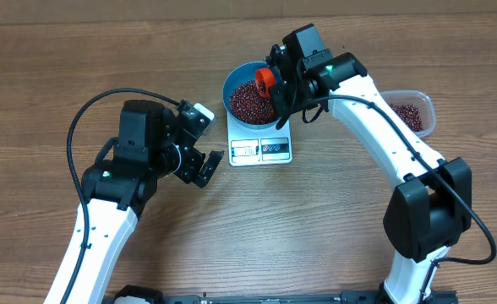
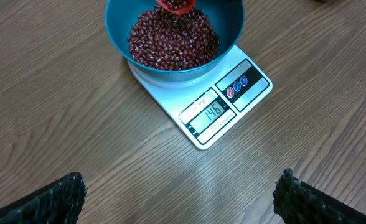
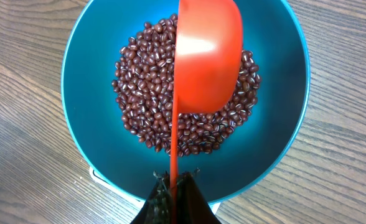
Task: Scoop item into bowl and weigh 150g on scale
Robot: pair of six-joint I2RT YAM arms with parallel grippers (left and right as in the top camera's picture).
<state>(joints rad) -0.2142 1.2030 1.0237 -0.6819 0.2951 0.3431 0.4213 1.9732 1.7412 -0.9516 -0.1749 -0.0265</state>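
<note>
Tabletop (image 1: pixel 333 219) brown wood-grain | scale (image 1: pixel 261 149) under bowl (image 3: pixel 86 106) of beans (image 3: pixel 145 93) | left pincer (image 2: pixel 180 196) spread | right pincer (image 3: pixel 170 190) pinching scoop (image 3: pixel 208 56) handle

Scale (image 2: pixel 173 99), left wrist view: display (image 2: pixel 208 112) on the front panel shows dark digits on a pale ground, reading 146. Last digit slightly soft but legible.

Fine print in a line just above the display window and another just below it, too small to read.

Beside the display, a framed panel with three round buttons (image 2: pixel 237 86), one red, two blue, each with a white mark. Marks cannot be made out.

Overhead view: the same panel and display are visible on the scale, digits and labels too small to read.

Right wrist view: no text in sight.
</note>
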